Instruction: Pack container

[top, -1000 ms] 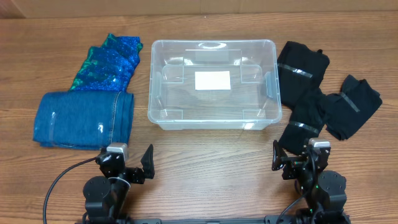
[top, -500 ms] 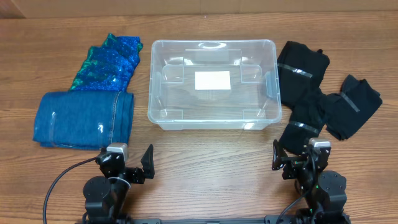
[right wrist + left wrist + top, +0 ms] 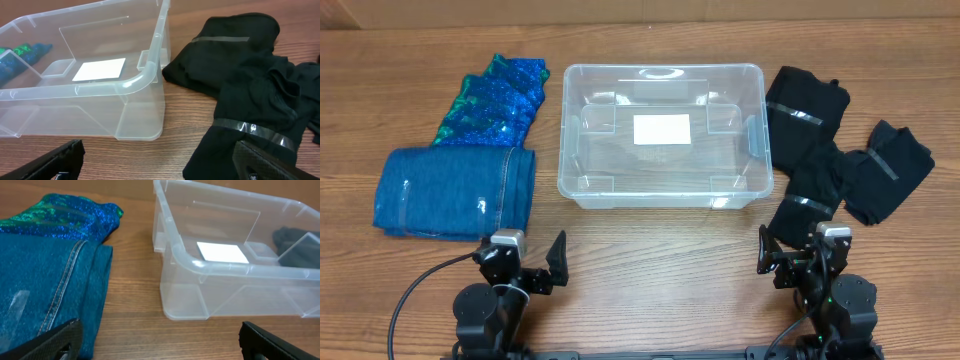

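Even, bright light falls from above with soft, faint shadows. Small glints mark the container rim. All views stay sharp.

You've got a clear, glossy plastic container with a matt white label, on a smooth wood-grain table. Your cloth items: matt blue denim, glittery blue-green fabric, matt black garments with shiny tape strips.
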`<state>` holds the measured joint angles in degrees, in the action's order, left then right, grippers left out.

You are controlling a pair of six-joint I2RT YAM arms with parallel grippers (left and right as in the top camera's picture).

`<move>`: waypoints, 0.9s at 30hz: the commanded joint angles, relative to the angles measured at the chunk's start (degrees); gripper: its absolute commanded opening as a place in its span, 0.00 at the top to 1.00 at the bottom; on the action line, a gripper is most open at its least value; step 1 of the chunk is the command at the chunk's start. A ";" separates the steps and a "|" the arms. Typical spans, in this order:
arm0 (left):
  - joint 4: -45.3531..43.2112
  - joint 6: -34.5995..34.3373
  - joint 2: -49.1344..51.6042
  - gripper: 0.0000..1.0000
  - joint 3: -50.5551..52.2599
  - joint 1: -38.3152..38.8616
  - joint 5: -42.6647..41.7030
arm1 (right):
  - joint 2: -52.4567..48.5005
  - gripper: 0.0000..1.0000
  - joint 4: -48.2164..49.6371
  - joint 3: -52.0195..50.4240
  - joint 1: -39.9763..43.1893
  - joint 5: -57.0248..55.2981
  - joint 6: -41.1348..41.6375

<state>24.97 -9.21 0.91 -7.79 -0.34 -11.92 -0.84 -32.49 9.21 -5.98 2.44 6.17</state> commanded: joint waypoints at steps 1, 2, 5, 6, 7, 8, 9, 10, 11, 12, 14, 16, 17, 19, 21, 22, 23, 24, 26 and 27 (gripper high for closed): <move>-1.81 -5.95 -0.66 0.00 0.17 0.52 -5.84 | 0.68 0.00 -0.35 -0.55 0.26 -0.63 -0.24; -1.88 -6.80 -0.66 0.00 -0.20 0.52 -10.12 | 0.68 0.00 -0.35 -0.55 0.26 -0.63 -0.24; -0.74 -8.57 -0.57 0.00 -1.57 0.52 -13.11 | 0.68 0.00 -0.35 -0.55 0.26 -0.63 -0.24; 0.55 -10.27 -0.31 0.00 -2.82 0.50 -11.82 | 0.68 0.00 -0.35 -0.55 0.26 -0.63 -0.24; 2.36 -11.37 0.28 0.00 -4.66 0.48 -9.62 | 0.68 0.00 -0.35 -0.55 0.26 -0.63 -0.24; 7.67 -12.26 3.61 0.00 -11.21 0.46 -2.01 | 0.68 0.00 -0.35 -0.55 0.26 -0.63 -0.24; 9.68 -12.22 5.86 0.00 -14.73 0.46 1.20 | 0.68 0.00 -0.35 -0.55 0.26 -0.61 -0.24; 11.54 -12.13 8.44 0.00 -18.32 0.46 4.35 | 0.68 0.00 -0.35 -0.55 0.26 -0.63 -0.24; 13.66 -10.86 12.04 0.00 -23.06 0.46 7.54 | 0.68 0.00 -0.35 -0.55 0.26 -0.61 -0.24; 15.63 -7.82 16.74 0.00 -28.61 0.46 9.81 | 0.68 0.00 -0.35 -0.55 0.26 -0.61 -0.24; 18.27 -1.97 24.20 0.00 -37.27 0.46 11.02 | 0.68 0.00 -0.35 -0.55 0.26 -0.63 -0.24; 22.03 2.08 31.45 0.00 -46.36 0.48 9.35 | 0.68 0.00 -0.35 -0.55 0.26 -0.63 -0.24; 23.91 3.32 34.10 0.00 -49.70 0.48 9.40 | 0.68 0.00 -0.35 -0.55 0.26 -0.61 -0.24; 28.63 5.64 38.91 0.00 -55.95 0.24 10.58 | 0.68 0.00 -0.35 -0.55 0.26 -0.63 -0.24; 32.37 2.40 42.16 0.00 -59.76 -0.20 17.92 | 0.68 0.00 -0.35 -0.55 0.26 -0.63 -0.24; 34.51 -0.68 44.02 0.00 -61.64 -0.92 22.99 | 0.68 0.00 -0.35 -0.55 0.26 -0.61 -0.24; 36.87 -3.72 46.34 0.00 -63.80 -2.32 27.50 | 0.68 0.00 -0.35 -0.55 0.26 -0.63 -0.24; 38.80 -5.25 48.78 0.00 -65.96 -4.48 28.35 | 0.68 0.00 -0.35 -0.55 0.26 -0.63 -0.24; 40.98 -7.34 52.65 0.00 -68.70 -9.14 26.25 | 0.68 0.00 -0.35 -0.55 0.26 -0.61 -0.24; 42.38 -9.22 55.21 0.00 -70.16 -13.03 23.87 | 0.68 0.00 -0.35 -0.55 0.26 -0.63 -0.24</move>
<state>64.75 -11.94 50.06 -72.84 -5.50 9.15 -0.84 -32.58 9.21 -6.00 2.33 6.15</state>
